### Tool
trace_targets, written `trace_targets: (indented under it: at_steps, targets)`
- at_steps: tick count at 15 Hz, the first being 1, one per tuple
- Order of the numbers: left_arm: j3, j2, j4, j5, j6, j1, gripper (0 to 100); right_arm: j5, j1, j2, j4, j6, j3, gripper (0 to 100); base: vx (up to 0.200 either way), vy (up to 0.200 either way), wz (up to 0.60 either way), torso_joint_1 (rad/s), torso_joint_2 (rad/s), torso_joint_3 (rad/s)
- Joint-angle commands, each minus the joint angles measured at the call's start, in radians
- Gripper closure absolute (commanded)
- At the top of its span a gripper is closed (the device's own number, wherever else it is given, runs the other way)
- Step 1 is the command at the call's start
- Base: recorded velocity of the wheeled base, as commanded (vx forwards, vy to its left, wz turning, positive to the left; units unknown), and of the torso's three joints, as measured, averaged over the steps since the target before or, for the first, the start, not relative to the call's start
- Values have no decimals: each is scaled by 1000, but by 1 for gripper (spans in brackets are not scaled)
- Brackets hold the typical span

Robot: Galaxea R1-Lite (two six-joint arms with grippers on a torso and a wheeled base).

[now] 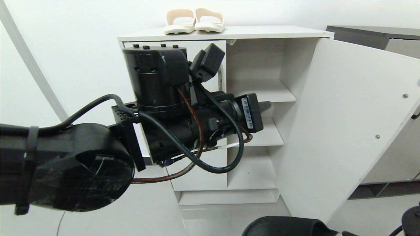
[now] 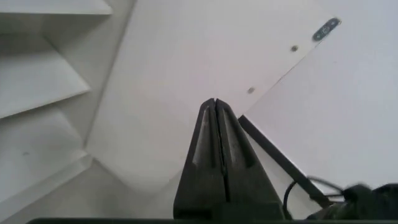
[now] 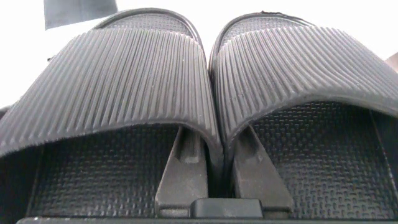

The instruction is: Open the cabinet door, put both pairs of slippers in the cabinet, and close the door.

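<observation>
The white cabinet stands with its door swung wide to the right, baring several shelves. A beige pair of slippers rests on the cabinet top. My left gripper is shut with nothing in it, held at the cabinet opening near the middle shelf; in the left wrist view this gripper points at the door's inner face. My right gripper is shut on the black ribbed pair of slippers, one finger inside each slipper, pinching their adjoining sides. The black slippers show low in front of the cabinet.
A dark grey cabinet stands behind the open door on the right. A white wall lies to the cabinet's left, with glossy white floor below. My left arm covers much of the cabinet's left half.
</observation>
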Motion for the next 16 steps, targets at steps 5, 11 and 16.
trace_targets:
  at_steps: [5,11,16]
  targets:
    - [343,-376,27,41,67,93,100,-270,-110,200,-106,189,-166,100,0,0,0,0,0,0]
    - [593,-881,282,301,310,345,100,-558,-113,451,-354,298,-262,100,0,0,0,0,0,0]
    - [690,-1272,483,394,411,650,100,-675,-156,534,-354,318,-330,100,0,0,0,0,0,0]
